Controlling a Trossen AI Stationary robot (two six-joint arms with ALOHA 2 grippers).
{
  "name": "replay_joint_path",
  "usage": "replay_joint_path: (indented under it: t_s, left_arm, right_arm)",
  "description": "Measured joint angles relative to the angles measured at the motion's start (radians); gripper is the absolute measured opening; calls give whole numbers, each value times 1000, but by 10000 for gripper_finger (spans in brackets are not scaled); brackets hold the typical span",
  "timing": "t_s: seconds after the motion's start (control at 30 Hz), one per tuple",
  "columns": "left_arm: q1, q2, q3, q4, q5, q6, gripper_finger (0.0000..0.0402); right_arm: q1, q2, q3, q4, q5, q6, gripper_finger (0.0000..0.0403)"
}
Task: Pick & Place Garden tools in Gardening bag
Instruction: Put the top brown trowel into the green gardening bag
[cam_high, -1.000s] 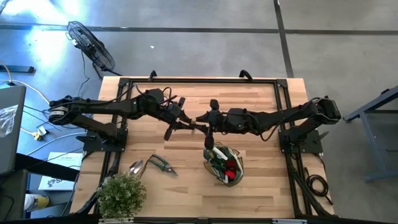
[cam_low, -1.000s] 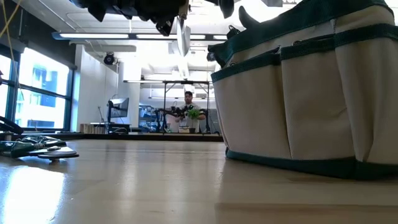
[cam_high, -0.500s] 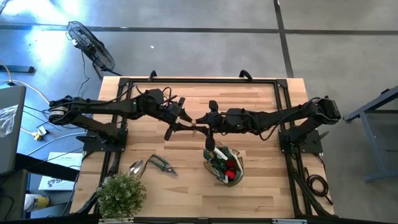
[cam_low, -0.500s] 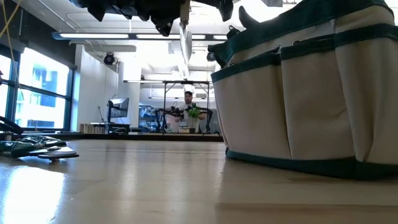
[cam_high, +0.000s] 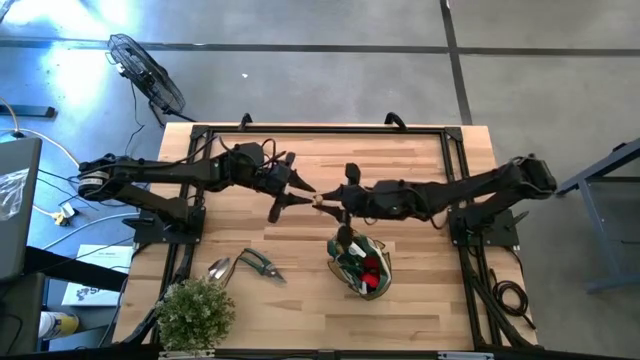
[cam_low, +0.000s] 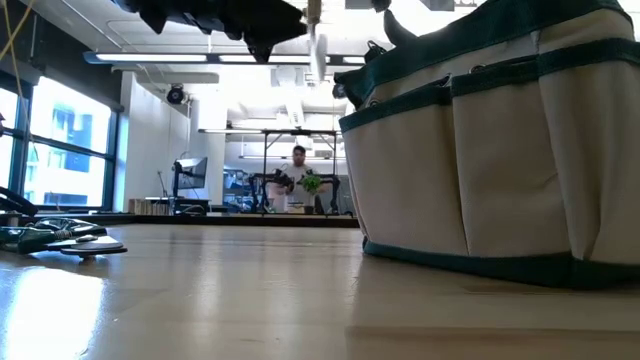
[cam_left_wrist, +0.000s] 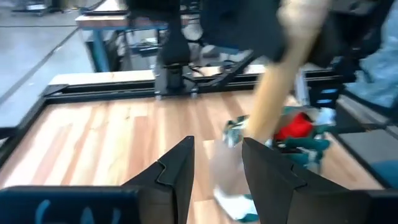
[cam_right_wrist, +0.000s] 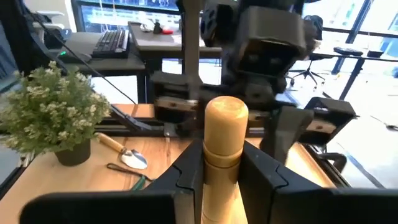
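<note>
A wooden-handled trowel (cam_left_wrist: 283, 87) hangs upright above the table's middle, its metal blade (cam_low: 316, 50) pointing down. My right gripper (cam_high: 323, 200) is shut on its handle. My left gripper (cam_high: 303, 188) faces it from the left, a little short of the handle, its fingers (cam_left_wrist: 177, 168) open with nothing between them. The gardening bag (cam_high: 361, 265) stands on its base nearer the front edge, right of centre, with a red piece and other tools inside. Green-handled pruners (cam_high: 260, 264) and a silver scoop (cam_high: 218, 269) lie flat at the front left. My right gripper pinches the trowel's wooden handle (cam_right_wrist: 225, 163) between its two fingers (cam_right_wrist: 189, 165), a little below the rounded top end (cam_right_wrist: 227, 109). The fingers reach in roughly level from the table's right and lie across the handle. The trowel hangs upright, blade down, clear of table and bag.
A bushy potted plant (cam_high: 195, 312) stands at the front left corner beside the scoop. A black frame rail (cam_high: 320, 130) runs round the table's far edge and sides. Bare wood (cam_high: 270, 310) lies between plant and bag.
My right gripper has drawn a little toward the table's right edge and slightly up, carrying the trowel just slightly away from my left gripper. The blade has shifted with it and still hangs down. My left arm has stayed in place.
</note>
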Motion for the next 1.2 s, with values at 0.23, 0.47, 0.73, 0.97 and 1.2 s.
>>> replay_joint_path:
  t_s: [0.23,0.47,0.73,0.97,1.2]
  left_arm:
    - [0,0,0,-85,-164,3,129]
    - [0,0,0,-172,-205,3,129]
    - [0,1,-43,-226,-204,25,129]
    - [0,1,-100,-196,-203,26,129]
    - [0,1,-110,-198,-201,26,129]
  right_arm:
    - [90,-84,0,-107,146,5,60]
    - [165,-120,1,-180,162,32,60]
    - [251,-121,1,-285,313,83,60]
    - [324,-146,1,-297,387,88,60]
    - [408,-231,1,-362,374,165,60]
